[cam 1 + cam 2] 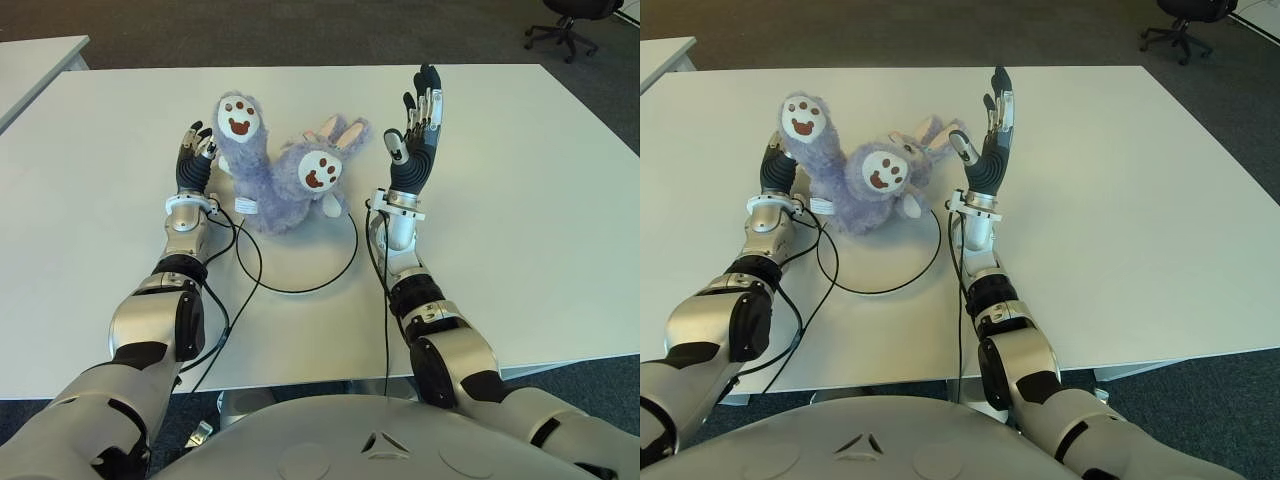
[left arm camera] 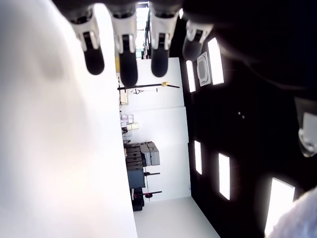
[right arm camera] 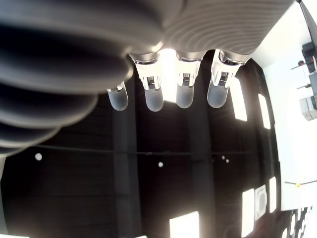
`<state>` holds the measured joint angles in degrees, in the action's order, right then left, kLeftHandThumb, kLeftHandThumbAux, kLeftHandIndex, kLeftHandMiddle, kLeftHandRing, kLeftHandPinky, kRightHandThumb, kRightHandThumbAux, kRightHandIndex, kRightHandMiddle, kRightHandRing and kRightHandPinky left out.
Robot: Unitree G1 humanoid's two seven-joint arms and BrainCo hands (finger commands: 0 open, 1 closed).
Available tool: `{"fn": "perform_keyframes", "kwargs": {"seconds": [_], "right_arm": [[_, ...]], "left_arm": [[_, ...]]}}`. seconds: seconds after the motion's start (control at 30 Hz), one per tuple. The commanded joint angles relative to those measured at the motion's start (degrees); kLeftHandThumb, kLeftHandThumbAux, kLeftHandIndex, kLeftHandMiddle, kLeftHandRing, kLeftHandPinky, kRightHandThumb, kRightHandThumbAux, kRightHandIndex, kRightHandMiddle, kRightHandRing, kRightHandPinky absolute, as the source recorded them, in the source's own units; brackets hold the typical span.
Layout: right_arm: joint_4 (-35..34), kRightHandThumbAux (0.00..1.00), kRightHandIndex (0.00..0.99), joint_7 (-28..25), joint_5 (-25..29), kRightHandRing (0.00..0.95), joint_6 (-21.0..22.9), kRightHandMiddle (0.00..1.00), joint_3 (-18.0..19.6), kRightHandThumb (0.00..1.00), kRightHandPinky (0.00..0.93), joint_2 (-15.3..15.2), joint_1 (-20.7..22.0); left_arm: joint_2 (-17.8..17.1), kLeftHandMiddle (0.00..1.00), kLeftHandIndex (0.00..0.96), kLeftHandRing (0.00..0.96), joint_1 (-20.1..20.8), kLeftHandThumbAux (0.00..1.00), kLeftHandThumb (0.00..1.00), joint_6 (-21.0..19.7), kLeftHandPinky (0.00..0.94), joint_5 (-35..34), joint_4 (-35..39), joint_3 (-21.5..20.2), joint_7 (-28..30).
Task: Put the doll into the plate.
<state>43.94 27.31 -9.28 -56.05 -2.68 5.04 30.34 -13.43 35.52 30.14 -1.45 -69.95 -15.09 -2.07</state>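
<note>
Right robot hand [image 1: 415, 125] open, empty, beside doll [image 1: 280, 170].

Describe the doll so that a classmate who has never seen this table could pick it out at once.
Start at the white table in front of the robot and look between the left hand and the raised, open right hand. There the doll lies over the far edge of the black-rimmed plate. It is the only furry thing: a lilac plush rabbit with white, brown-printed soles.
</note>
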Motion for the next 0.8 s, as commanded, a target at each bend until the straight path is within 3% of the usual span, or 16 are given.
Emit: {"fn": "perform_keyframes", "kwargs": {"seconds": [0.03,0.8], "right_arm": [[4.0,0.436,0.009,-0.2,-1.2,0.016,1.3,0.025,0.9,0.000,0.016,-0.1,-3.6],[4.0,0.438,0.001,-5.9,2.2,0.023,2.6,0.027,3.8,0.000,0.033,-1.2,-2.9]], "left_arm": [[1.0,0.153,0.000,0.189,-4.4,0.425,0.000,-2.7,0.157,-0.3,-3.3,0.0,-0.3],[0.8,0.147,0.000,0.173,-4.5,0.424,0.000,-2.8,0.162,-0.7,-3.1,-0.1,0.9]]}}
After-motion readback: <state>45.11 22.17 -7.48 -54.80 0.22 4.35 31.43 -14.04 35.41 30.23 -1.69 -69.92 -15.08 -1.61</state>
